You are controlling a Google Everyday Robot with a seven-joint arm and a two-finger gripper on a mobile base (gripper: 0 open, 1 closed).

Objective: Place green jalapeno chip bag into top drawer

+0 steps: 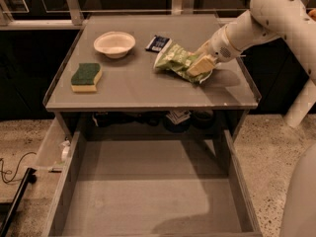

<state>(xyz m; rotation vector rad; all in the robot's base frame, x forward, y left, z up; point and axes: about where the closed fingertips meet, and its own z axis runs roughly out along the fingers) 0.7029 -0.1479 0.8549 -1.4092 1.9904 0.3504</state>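
Observation:
The green jalapeno chip bag (174,59) lies on the grey tabletop (143,90), right of centre. My gripper (201,66) comes in from the right on a white arm and is closing on the bag's right end, with one beige finger lying over it. The bag's left end still rests on or just above the table. The top drawer (148,191) is pulled wide open below the table's front edge, and its flat grey bottom is bare.
A white bowl (114,43) stands at the back left. A green-and-yellow sponge (86,77) lies at the front left. A small dark-blue wrapper (158,43) lies just behind the bag. A low raised rim runs round the tabletop. Dark clutter sits under the table.

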